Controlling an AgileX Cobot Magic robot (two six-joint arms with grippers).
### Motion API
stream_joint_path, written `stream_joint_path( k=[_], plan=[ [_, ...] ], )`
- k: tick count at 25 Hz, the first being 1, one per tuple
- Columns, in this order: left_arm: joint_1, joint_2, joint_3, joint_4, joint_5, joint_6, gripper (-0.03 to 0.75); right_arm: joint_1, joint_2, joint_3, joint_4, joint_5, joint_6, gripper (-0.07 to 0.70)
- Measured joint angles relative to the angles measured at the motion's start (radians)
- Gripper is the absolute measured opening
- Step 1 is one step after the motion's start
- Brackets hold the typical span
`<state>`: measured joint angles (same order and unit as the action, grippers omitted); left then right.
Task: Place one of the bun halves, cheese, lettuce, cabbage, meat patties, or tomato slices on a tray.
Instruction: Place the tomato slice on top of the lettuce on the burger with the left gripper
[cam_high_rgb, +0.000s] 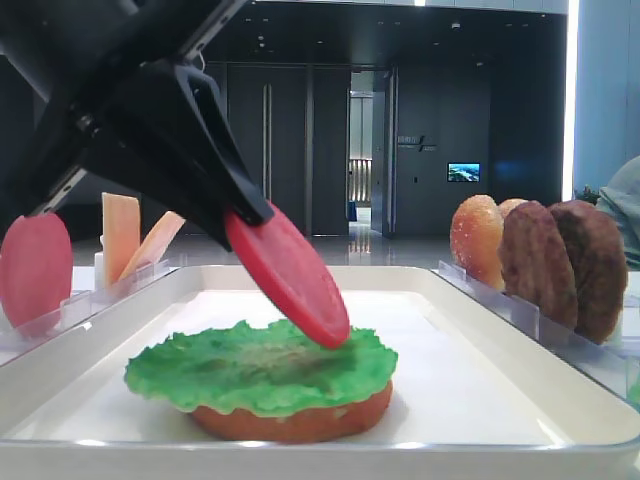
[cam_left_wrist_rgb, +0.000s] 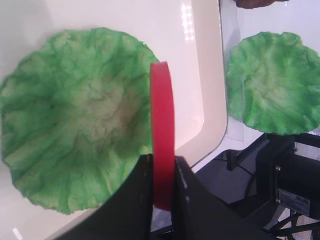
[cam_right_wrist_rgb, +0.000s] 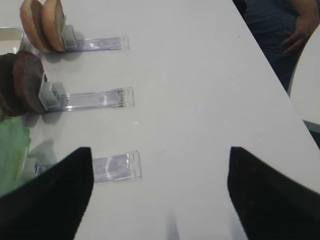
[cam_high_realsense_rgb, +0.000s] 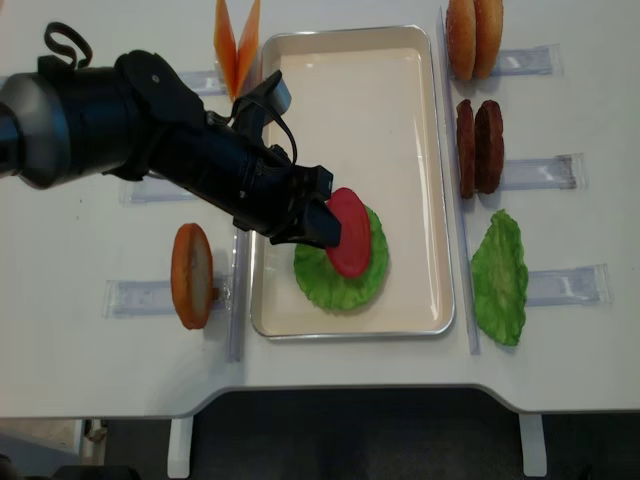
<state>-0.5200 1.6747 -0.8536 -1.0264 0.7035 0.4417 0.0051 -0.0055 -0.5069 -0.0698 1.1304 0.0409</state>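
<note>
The tomato slice is pinched edge-on in the left gripper, tilted, w/ its lower rim just touching or nearly touching the lettuce. That leaf lies on the bun base inside the tray. Jaws are clamped narrow on the slice, one finger each side.

To do the step well, I'd say: bring the wrist lower and flatter so the slice tips face-down over the leaf's middle, not its near edge, then let go only once most of the rim rests on the green. A drop from a steep tilt could let it roll or slide off the stack. Also keep the fingers from pressing into the leaf, or it may shift on the bun.

The right gripper hangs over bare table w/ fingers wide apart, nothing between them.

Hard to tell:
- Whether slice and lettuce actually touch; the low front view suggests contact, the overhead can't confirm.
- Bun base is mostly covered by the leaf, only its front rim shows.
- In the low front view, the left arm blocks the upper left.
- The second tomato slice is cut off at the frame edge.
- The patties and spare lettuce sit in holders off the tray.
</note>
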Motion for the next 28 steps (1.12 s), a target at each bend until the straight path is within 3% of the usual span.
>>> stream_joint_path(
  k=[9,28],
  plan=[
    [0.0,0.021,0.0,-0.051,0.0,0.049,0.064,0.0,0.0,0.0,0.0,0.0,0.0,0.537],
    [0.0,0.044,0.0,-0.038,0.001,0.034,0.064,0.0,0.0,0.0,0.0,0.0,0.0,0.537]
  ],
)
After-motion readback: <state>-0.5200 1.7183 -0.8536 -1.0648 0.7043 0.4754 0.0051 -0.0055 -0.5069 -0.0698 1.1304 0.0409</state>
